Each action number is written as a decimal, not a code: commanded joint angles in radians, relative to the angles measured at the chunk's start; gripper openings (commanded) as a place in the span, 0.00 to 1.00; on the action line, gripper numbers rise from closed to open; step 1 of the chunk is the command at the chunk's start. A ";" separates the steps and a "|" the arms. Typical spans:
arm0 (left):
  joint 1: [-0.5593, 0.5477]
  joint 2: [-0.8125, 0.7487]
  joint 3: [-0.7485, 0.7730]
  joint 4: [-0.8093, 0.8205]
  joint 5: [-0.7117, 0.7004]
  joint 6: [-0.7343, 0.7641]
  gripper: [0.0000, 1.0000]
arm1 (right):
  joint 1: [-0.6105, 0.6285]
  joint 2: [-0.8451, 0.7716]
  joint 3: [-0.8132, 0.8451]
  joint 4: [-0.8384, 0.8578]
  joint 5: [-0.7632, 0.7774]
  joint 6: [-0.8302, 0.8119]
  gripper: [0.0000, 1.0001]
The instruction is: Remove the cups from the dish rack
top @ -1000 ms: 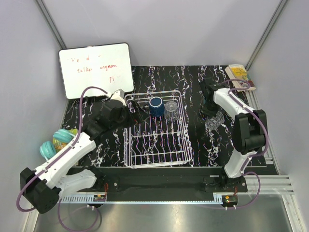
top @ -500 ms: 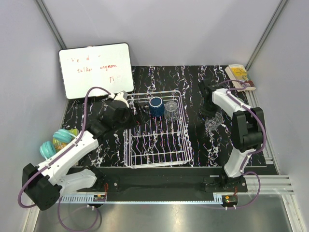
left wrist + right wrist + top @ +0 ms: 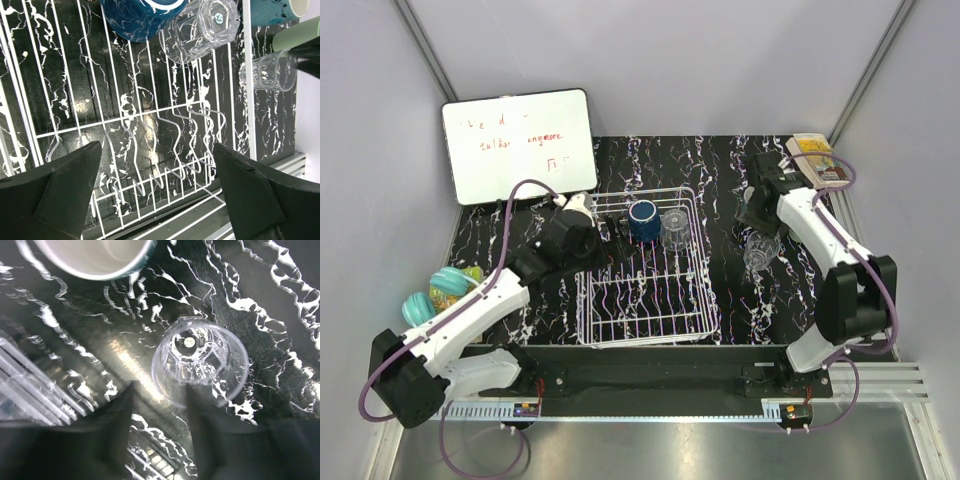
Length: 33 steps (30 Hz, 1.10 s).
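The white wire dish rack [image 3: 650, 340] lies mid-table. At its far end sit a dark navy mug [image 3: 642, 220] and a clear glass [image 3: 674, 226]. My left gripper [image 3: 607, 243] hovers open over the rack's left part. In the left wrist view the mug [image 3: 140, 20] and glass [image 3: 200, 25] lie ahead of the wide-apart fingers [image 3: 60, 190]. Beyond the rack's rim [image 3: 246, 100] stand a second clear glass [image 3: 265, 72], a pale green tumbler [image 3: 300, 35] and a light blue mug [image 3: 270, 12]. My right gripper [image 3: 160, 430] is open, with that glass [image 3: 200, 362] upright on the table just past its fingertips.
A whiteboard [image 3: 520, 145] leans at the back left. Turquoise ribbed round things [image 3: 435, 295] sit at the left table edge. A small box [image 3: 815, 160] lies at the back right corner. A white-lined cup rim [image 3: 92, 257] stands close behind the released glass.
My right gripper has opened and let go of the clear glass, which now stands on the table right of the rack. My left gripper has stayed over the rack and opened wider.
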<state>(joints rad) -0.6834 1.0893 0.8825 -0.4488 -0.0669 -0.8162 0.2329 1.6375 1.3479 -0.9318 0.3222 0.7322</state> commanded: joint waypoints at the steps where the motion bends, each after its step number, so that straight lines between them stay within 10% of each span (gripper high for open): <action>1: -0.008 0.012 0.064 0.012 -0.050 0.031 0.99 | 0.008 -0.137 0.048 0.010 -0.017 -0.028 0.60; 8: -0.039 0.119 0.159 -0.004 -0.094 0.109 0.98 | 0.057 -0.437 -0.099 0.223 -0.190 -0.099 0.96; 33: -0.137 0.859 0.832 -0.077 -0.211 0.250 0.99 | 0.126 -0.731 -0.309 0.346 -0.394 -0.171 1.00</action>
<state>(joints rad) -0.8242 1.9110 1.6253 -0.5274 -0.2222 -0.5983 0.3519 0.9360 1.0454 -0.6281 -0.0483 0.5869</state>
